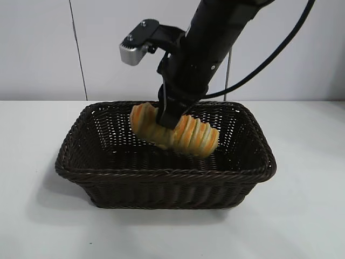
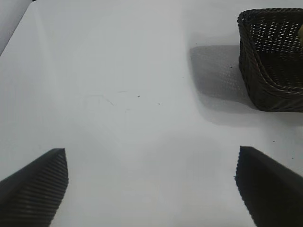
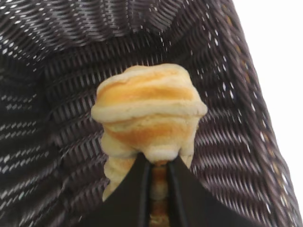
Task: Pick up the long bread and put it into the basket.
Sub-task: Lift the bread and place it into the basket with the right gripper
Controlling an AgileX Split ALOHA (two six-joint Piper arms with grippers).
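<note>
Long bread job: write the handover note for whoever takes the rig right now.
Right pincer: inside the basket, fingers pinching the long bread about its middle; not let go yet.
Left pincer: open, parked over bare table beside the basket, holding nothing.
Long bread: tilted, below the basket's rim; whether it touches the bottom cannot be told.
Done: bread picked up and carried into the basket.
Left: open the right pincer fully, let the bread settle, lift the arm clear.
</note>
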